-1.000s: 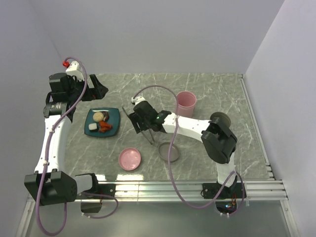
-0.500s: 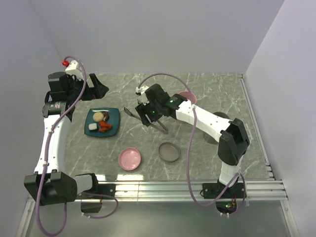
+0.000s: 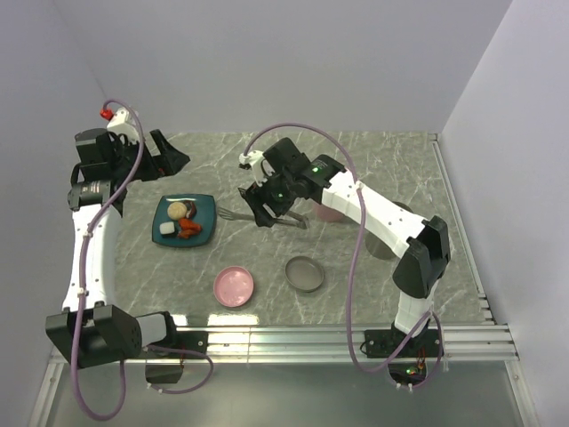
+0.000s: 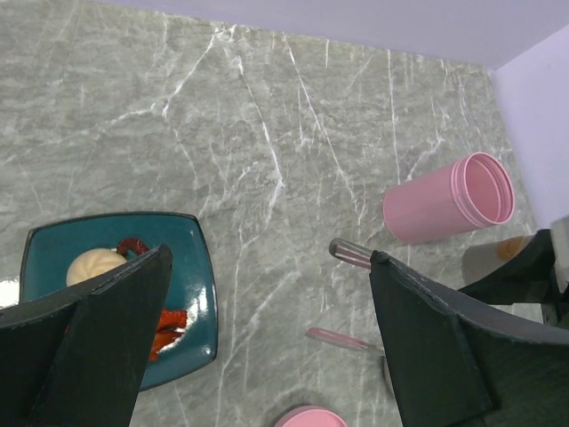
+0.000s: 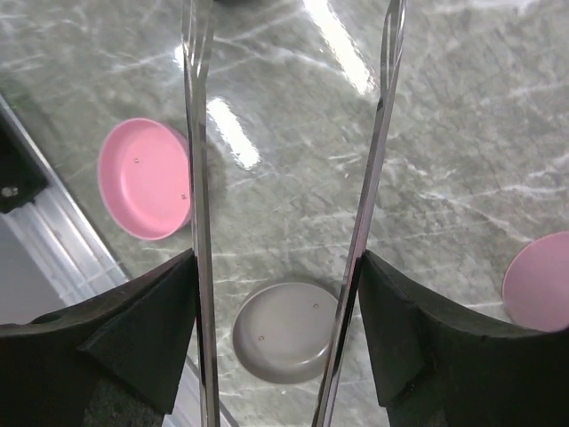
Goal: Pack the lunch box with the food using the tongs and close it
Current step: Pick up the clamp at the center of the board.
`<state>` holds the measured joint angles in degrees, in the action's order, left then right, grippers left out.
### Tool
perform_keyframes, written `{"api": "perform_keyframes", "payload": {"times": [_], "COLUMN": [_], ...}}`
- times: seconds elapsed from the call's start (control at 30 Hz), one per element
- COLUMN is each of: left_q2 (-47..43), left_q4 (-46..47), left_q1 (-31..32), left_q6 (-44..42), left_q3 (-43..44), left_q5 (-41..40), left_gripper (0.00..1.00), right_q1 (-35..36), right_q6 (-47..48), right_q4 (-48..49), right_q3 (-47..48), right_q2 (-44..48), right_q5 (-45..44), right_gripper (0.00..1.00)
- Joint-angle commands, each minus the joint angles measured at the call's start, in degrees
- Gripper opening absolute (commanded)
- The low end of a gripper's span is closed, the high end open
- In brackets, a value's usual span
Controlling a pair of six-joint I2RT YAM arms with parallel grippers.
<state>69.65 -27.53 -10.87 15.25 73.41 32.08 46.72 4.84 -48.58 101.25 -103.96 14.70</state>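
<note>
The right gripper [image 5: 276,267] has its fingers [image 5: 418,338] partly spread and pressed on both arms of the tongs [image 5: 197,222], whose far end is near the right edge of the teal plate [image 3: 206,209] carrying the food [image 3: 182,222]. The left gripper [image 4: 271,256] hangs over the desk's [image 3: 373,160] far left corner, fingers wide apart and empty. A pink round dish [image 3: 235,286] and a grey round dish [image 3: 305,274] lie nearer, and the right arm partly hides the pink tub [image 4: 449,200] from above.

Right tool [image 3: 263,205], tongs [image 3: 230,213] nearer plate [image 3: 210,210]
</note>
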Motion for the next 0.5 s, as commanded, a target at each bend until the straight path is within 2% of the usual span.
{"api": "perform_keyframes", "payload": {"times": [0.0,0.33,0.47], "left_q2": [0.58,0.32,-0.83], "left_q4": [0.63,-0.77,1.6], "left_q1": [-2.82,-7.31,-9.95], "left_q6": [3.11,2.6,4.0], "left_q3": [1.92,0.52,-1.77], "left_q5": [5.35,10.63,15.55], "left_gripper": [0.99,0.99,0.99], "right_q1": [0.04,0.3,0.48], "right_q6": [2.63,3.25,2.28], "right_q4": [-2.93,-2.23,-1.34], "right_q3": [3.78,7.64,14.38], "right_q2": [3.32,2.45,-1.58], "right_q5": [3.75,7.28,6.57], "right_gripper": [0.76,0.72,0.68]}}
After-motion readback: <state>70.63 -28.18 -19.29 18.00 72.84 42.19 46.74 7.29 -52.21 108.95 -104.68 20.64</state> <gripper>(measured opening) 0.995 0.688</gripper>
